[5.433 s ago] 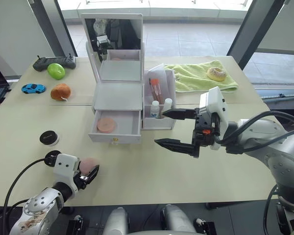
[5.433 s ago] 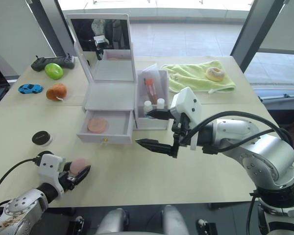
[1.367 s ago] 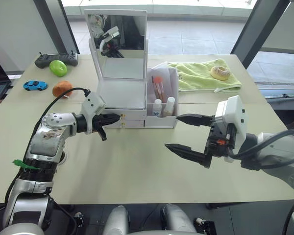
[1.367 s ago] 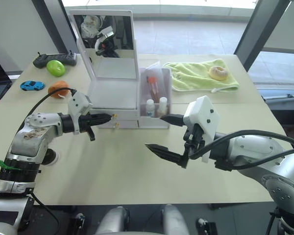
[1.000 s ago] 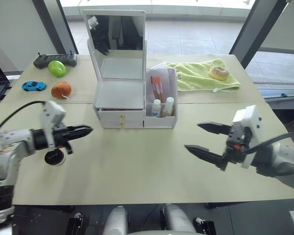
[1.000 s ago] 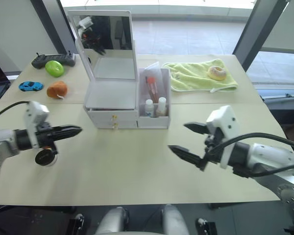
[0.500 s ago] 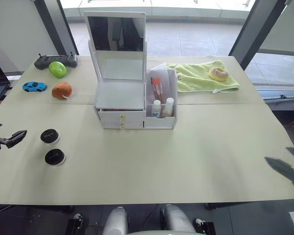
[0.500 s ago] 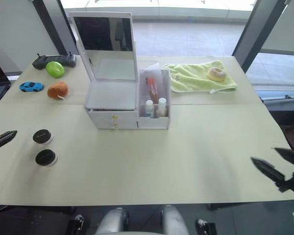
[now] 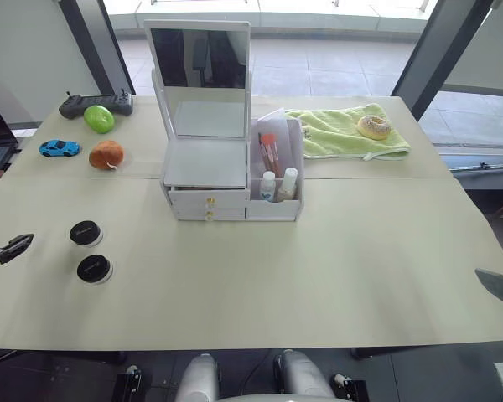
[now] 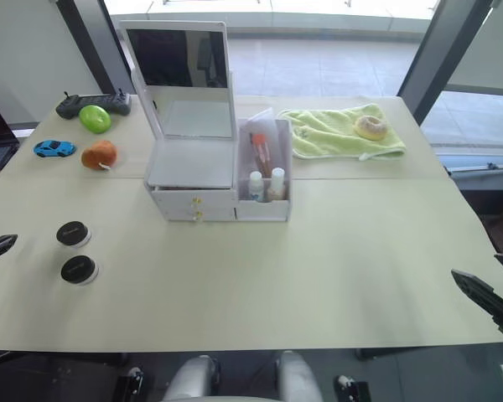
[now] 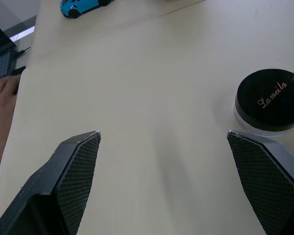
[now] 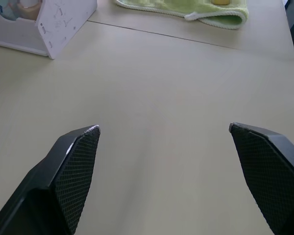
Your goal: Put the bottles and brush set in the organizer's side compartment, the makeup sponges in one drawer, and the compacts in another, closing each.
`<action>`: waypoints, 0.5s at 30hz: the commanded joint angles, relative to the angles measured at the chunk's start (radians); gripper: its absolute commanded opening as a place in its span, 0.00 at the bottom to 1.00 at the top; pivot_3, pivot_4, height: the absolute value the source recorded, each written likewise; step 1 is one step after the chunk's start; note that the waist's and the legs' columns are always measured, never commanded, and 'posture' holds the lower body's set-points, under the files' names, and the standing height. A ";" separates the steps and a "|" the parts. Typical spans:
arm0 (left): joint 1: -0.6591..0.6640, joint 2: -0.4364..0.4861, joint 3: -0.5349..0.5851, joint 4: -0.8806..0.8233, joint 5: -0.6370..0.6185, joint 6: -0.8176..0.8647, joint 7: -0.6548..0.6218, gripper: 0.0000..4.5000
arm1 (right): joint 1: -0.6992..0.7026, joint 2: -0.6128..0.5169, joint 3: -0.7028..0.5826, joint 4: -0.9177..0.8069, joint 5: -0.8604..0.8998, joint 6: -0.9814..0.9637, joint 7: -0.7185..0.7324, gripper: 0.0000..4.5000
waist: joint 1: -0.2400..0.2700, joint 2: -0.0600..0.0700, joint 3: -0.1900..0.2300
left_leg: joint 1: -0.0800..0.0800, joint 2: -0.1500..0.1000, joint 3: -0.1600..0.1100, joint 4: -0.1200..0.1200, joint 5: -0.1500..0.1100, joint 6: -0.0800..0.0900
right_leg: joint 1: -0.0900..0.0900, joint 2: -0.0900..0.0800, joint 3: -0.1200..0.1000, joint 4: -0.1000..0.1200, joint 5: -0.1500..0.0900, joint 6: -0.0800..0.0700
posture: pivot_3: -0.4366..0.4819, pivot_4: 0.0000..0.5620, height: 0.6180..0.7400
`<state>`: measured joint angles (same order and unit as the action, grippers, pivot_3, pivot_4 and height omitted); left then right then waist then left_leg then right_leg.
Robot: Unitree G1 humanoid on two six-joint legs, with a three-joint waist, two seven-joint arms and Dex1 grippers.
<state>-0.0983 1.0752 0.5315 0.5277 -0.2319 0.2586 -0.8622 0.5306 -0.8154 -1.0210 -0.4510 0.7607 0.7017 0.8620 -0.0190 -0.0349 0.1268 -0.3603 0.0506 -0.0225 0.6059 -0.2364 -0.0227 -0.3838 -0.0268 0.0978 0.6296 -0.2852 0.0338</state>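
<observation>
The white organizer (image 9: 206,163) with its upright mirror stands mid-table, both drawers (image 9: 207,207) pushed in. Its side compartment (image 9: 276,172) holds two small bottles (image 9: 278,185) and the brush set (image 9: 268,151). Two black compacts (image 9: 85,233) (image 9: 93,268) lie on the table's left part. My left gripper (image 11: 162,134) hovers open at the left table edge, one compact (image 11: 269,100) just beyond one fingertip. At the right edge my right gripper (image 12: 163,127) is open over bare table, far from the organizer (image 12: 54,19). The makeup sponges are out of view.
A green towel (image 9: 344,130) with a donut (image 9: 373,126) lies at the back right. At the back left sit a controller (image 9: 94,103), a green fruit (image 9: 100,119), an orange ball (image 9: 106,154) and a blue toy car (image 9: 58,148). A person's hand (image 11: 1,103) rests at the left edge.
The drawer that stood open with a sponge is now shut. My left gripper no longer holds a sponge. Both arms have drawn back from the organizer to the table's outer edges.
</observation>
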 commanded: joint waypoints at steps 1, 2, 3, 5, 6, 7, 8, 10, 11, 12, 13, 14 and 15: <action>0.014 0.023 0.021 -0.038 -0.004 -0.012 0.000 0.99 | -0.023 -0.028 0.011 -0.059 0.027 0.032 -0.022 1.00 | -0.001 0.000 0.000 | 0.000 0.000 0.000 0.000 0.000 0.000 | 0.000 0.000 0.000 0.000 0.000 0.000 | 0.48 0.27 1.00; 0.025 0.013 0.025 -0.066 -0.017 -0.003 -0.010 0.99 | -0.035 -0.037 0.025 -0.085 0.041 0.049 -0.032 1.00 | -0.002 0.000 0.000 | 0.000 0.000 0.000 0.000 0.000 0.000 | 0.000 0.000 0.000 0.000 0.000 0.000 | 0.48 0.27 1.00; 0.033 0.006 0.027 -0.086 -0.026 0.004 -0.017 0.99 | -0.043 -0.043 0.035 -0.102 0.050 0.062 -0.038 1.00 | -0.002 0.000 0.000 | 0.000 0.000 0.000 0.000 0.000 0.000 | 0.000 0.000 0.000 0.001 0.000 0.000 | 0.48 0.27 1.00; 0.050 -0.035 0.043 -0.182 -0.093 0.053 -0.046 0.99 | -0.084 -0.068 0.082 -0.161 0.086 0.097 -0.067 1.00 | -0.001 0.001 0.000 | 0.000 0.000 0.000 0.000 0.000 0.000 | 0.000 0.000 0.000 0.001 0.000 0.000 | 0.48 0.27 1.00; 0.059 -0.055 0.048 -0.234 -0.124 0.085 -0.053 0.99 | -0.106 -0.080 0.104 -0.184 0.103 0.113 -0.082 1.00 | -0.001 0.001 0.000 | 0.000 0.000 0.000 0.000 0.000 0.000 | 0.000 0.000 0.000 0.001 0.000 0.000 | 0.48 0.27 1.00; 0.074 -0.084 0.046 -0.307 -0.162 0.128 -0.058 0.99 | -0.142 -0.097 0.140 -0.211 0.126 0.128 -0.102 1.00 | -0.001 0.002 0.000 | -0.001 0.000 0.001 0.000 0.000 0.000 | 0.001 -0.001 0.000 0.001 0.000 0.000 | 0.48 0.27 1.00; 0.090 -0.112 0.032 -0.375 -0.196 0.164 -0.067 0.99 | -0.200 -0.109 0.192 -0.234 0.158 0.142 -0.135 1.00 | -0.001 0.001 0.000 | -0.002 0.000 0.001 0.000 0.000 0.000 | 0.002 -0.001 0.000 0.001 0.000 0.000 | 0.48 0.27 1.00; 0.116 -0.169 0.004 -0.485 -0.243 0.219 -0.062 0.99 | -0.312 -0.127 0.301 -0.272 0.211 0.163 -0.192 1.00 | -0.003 0.001 0.000 | -0.003 0.001 0.001 0.001 0.000 0.000 | 0.002 0.000 0.000 0.001 0.000 0.000 | 0.48 0.27 1.00; 0.129 -0.210 -0.014 -0.540 -0.264 0.242 -0.043 0.99 | -0.382 -0.126 0.373 -0.286 0.232 0.170 -0.223 1.00 | -0.005 0.001 0.000 | -0.004 0.001 0.000 0.001 0.000 0.000 | 0.002 0.000 0.000 0.001 0.000 0.000 | 0.48 0.27 1.00; 0.165 -0.279 -0.050 -0.636 -0.285 0.264 -0.002 0.99 | -0.481 -0.110 0.476 -0.294 0.240 0.176 -0.255 1.00 | -0.009 0.002 -0.001 | -0.005 0.000 0.000 0.001 0.000 0.000 | 0.002 0.000 0.000 0.001 0.000 0.000 | 0.48 0.27 1.00; 0.199 -0.335 -0.078 -0.713 -0.293 0.279 0.035 0.99 | -0.555 -0.099 0.553 -0.295 0.243 0.182 -0.279 1.00 | -0.011 0.003 -0.002 | -0.005 0.001 0.000 0.002 0.000 0.000 | 0.002 0.000 0.001 0.001 0.001 0.000 | 0.48 0.27 1.00; 0.228 -0.391 -0.104 -0.780 -0.295 0.288 0.078 0.99 | -0.612 -0.090 0.614 -0.294 0.240 0.186 -0.291 1.00 | -0.016 0.004 -0.002 | -0.006 0.000 0.000 0.002 0.000 0.000 | 0.002 0.000 0.001 0.001 0.002 0.000 | 0.48 0.27 1.00; 0.253 -0.445 -0.126 -0.835 -0.296 0.293 0.121 0.99 | -0.654 -0.081 0.655 -0.287 0.240 0.193 -0.302 1.00 | -0.018 0.005 -0.002 | -0.007 -0.001 -0.001 0.003 0.000 0.000 | 0.002 0.000 0.002 0.000 0.002 -0.001 | 0.48 0.27 1.00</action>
<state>0.1353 0.6512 0.4204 -0.2151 -0.5119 0.5394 -0.8007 -0.0947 -0.8974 -0.4084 -0.7268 0.9888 0.8867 0.5854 -0.0366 -0.0302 0.1246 -0.3682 0.0497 -0.0237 0.6093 -0.2363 -0.0225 -0.3816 -0.0267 0.1001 0.6301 -0.2810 0.0301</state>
